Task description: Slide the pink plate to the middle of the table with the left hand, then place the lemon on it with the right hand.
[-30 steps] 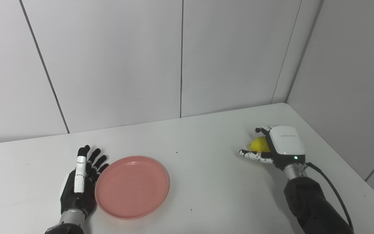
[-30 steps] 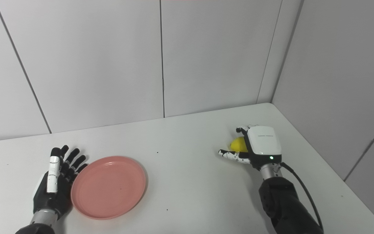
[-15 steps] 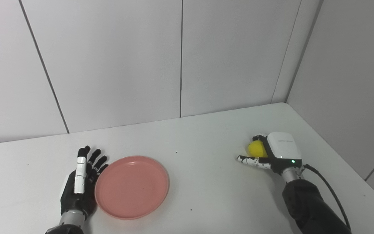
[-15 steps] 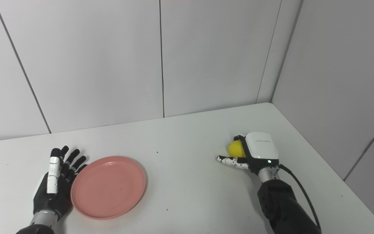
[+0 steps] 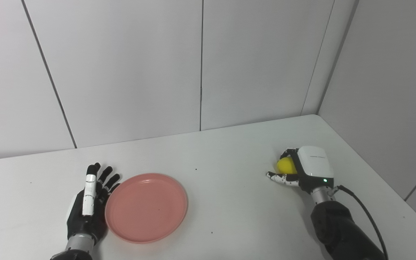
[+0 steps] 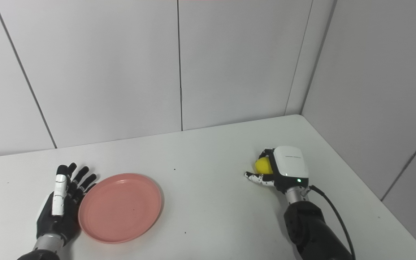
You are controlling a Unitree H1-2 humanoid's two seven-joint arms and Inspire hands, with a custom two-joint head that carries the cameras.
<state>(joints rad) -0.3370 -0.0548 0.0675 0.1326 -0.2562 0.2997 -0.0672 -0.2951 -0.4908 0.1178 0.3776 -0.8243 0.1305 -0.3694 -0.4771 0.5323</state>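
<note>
The left robot hand (image 5: pixel 87 204) rests on its edge with its fingers spread and pointing away from the robot, its forearm entering at the bottom left corner. It holds nothing. The right robot hand (image 5: pixel 307 169) sits far to the right, its white back turned up and a small green light glowing near the wrist. Its fingers curl around a lemon (image 5: pixel 286 165), with the thumb stretched out to the left below it. The dark right forearm slants in from the bottom right with a black cable looping beside it.

- The right robot hand (image 5: pixel 309 169) has been drawn back slightly toward the near edge.
- The lemon (image 5: pixel 286 165) is now enclosed more tightly by its fingers.
</note>
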